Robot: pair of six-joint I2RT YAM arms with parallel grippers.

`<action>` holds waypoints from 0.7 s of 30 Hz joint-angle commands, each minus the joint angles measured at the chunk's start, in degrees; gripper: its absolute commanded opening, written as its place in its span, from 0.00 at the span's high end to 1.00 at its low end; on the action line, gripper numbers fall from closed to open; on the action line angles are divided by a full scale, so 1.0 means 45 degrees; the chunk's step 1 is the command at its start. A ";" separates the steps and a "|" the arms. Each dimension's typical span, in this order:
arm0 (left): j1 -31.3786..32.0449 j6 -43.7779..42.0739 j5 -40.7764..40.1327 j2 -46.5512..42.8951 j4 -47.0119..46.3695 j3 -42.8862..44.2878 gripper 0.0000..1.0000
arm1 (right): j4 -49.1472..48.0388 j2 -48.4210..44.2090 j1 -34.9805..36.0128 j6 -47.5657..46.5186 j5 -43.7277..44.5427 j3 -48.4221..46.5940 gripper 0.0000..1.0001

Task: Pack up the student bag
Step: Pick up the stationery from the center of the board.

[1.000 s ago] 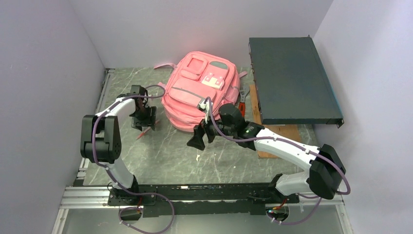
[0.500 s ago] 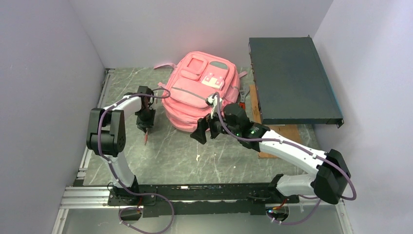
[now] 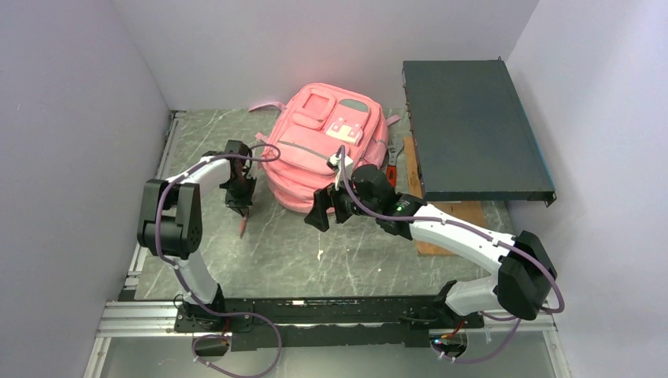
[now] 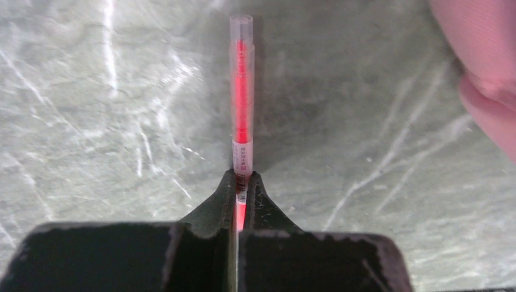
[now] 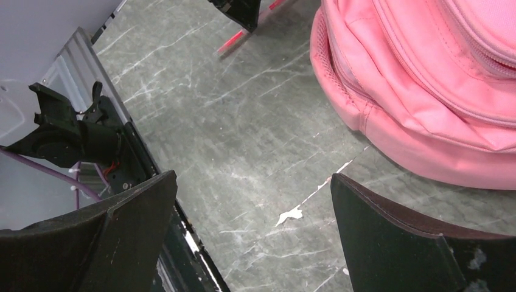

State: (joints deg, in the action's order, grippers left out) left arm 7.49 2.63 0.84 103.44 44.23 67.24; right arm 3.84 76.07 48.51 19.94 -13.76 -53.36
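Since a second ago: the left gripper [image 3: 239, 206] has dropped beside the bag's left flank and closed. The right arm has swung slightly toward the bag's near corner.

Left jaws are clenched on a red pen [image 4: 241, 103], pinched near its middle, with the barrel sticking out ahead over the marbled table [image 3: 276, 252]. Cannot tell whether the pen is lifted clear.

The right gripper [image 3: 325, 213] is spread wide and holds nothing, hovering just off the near edge of the student bag [image 3: 323, 150]. The bag lies front-up at back centre.

Progress, judged: early. The pen is gripped but not packed. No pocket looks open from above, so opening and inserting remain.

Views: only the left wrist shows the pinch on the pen's label; the top view gives just a red sliver. The right wrist shows the bag's lower seam and the pen's far end.
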 commanded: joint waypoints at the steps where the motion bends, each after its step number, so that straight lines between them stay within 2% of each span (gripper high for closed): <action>1: 0.0153 0.0186 0.1438 -0.2134 -0.0320 -0.0450 1.00 | -0.0382 -0.0061 -0.0057 0.0502 0.0105 -0.0507 0.00; 7: 0.0114 0.0631 0.3620 -0.5740 -0.1972 -0.1591 1.00 | -0.1321 0.0287 -0.0053 0.1166 -0.0819 -0.0232 0.00; 11: 0.0085 0.2289 0.6484 -0.8281 -0.4272 -0.2928 1.00 | -0.2801 0.0951 -0.0058 0.2113 -0.2389 -0.0172 0.00; 13: 0.0055 0.4918 0.8175 -0.9854 -0.6747 -0.4221 1.00 | -0.4177 0.1298 -0.0048 0.2986 -0.3431 -0.0012 0.02; 14: 0.0070 0.6404 0.8727 -1.0544 -0.8347 -0.5456 1.00 | -0.4884 0.1430 -0.0046 0.3495 -0.3764 0.0101 0.03; 16: 0.0130 0.9580 0.9819 -1.1613 -1.2975 -0.7327 1.00 | -0.6439 0.1478 -0.0038 0.4219 -0.4045 0.0562 0.07; 17: 0.0133 1.0908 1.0156 -1.1955 -1.4472 -0.7978 1.00 | -0.6824 0.1450 -0.0045 0.4381 -0.4075 0.0713 0.09; 19: 0.0170 1.2104 1.0543 -1.2412 -1.5604 -0.8621 1.00 | -0.6893 0.1361 -0.0038 0.4345 -0.4049 0.0745 0.18; 21: 0.0192 1.1992 1.0688 -1.2818 -1.4972 -0.8595 1.00 | -0.6959 0.1218 -0.0038 0.4285 -0.4000 0.0870 0.24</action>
State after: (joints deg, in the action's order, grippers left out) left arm 8.14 41.91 40.62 48.16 -6.39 29.82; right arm -17.96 83.22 48.47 36.21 -28.93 -50.13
